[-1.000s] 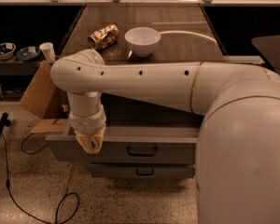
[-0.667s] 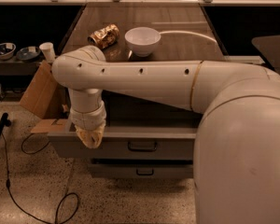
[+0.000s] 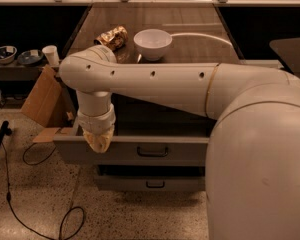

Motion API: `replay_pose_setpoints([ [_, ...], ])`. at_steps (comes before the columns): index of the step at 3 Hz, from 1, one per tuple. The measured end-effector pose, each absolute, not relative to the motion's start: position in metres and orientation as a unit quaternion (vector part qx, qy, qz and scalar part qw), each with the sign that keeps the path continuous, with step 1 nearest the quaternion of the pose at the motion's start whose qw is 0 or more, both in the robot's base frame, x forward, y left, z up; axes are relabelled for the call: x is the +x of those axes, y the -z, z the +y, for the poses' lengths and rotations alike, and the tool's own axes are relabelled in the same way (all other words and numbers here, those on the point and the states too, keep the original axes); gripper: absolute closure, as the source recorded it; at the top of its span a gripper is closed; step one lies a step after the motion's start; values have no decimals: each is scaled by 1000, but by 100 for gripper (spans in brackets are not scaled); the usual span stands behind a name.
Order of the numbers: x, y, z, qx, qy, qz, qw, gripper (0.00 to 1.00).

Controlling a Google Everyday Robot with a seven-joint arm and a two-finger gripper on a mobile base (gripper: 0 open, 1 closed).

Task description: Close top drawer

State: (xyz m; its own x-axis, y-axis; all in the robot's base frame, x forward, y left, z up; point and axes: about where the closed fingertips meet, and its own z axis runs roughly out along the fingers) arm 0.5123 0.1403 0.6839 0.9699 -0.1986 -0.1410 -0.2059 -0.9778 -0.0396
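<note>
Top drawer (image 3: 190,153) of the cabinet, standing pulled out from under the counter (image 3: 190,19), its grey front facing the camera with a small dark handle (image 3: 152,152) at centre. The gripper (image 3: 100,142) hangs from the arm's wrist at the upper left of the drawer front, at or just over its top edge; whether it is open or closed cannot be told, and it appears to hold nothing. The drawer looks stiff and fairly heavy, likely sliding on rails, so a flat push on the front should serve better than a grasp. A push near the handle would probably keep it from skewing, whereas one at the left end may twist it. The way inward looks free. A lower drawer (image 3: 120,183) juts out slightly beneath. A cardboard box (image 3: 42,96) leans just left of the cabinet, and a cable (image 3: 40,219) lies on the floor, leaving little side room there. A bowl (image 3: 153,43) and a crumpled bag (image 3: 111,36) sit well back on the counter.
</note>
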Motion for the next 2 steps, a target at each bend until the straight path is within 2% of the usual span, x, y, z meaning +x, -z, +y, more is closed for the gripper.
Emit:
replay_pose_setpoints([
  [2,532,-675,147,-990,-35,132,20,100],
])
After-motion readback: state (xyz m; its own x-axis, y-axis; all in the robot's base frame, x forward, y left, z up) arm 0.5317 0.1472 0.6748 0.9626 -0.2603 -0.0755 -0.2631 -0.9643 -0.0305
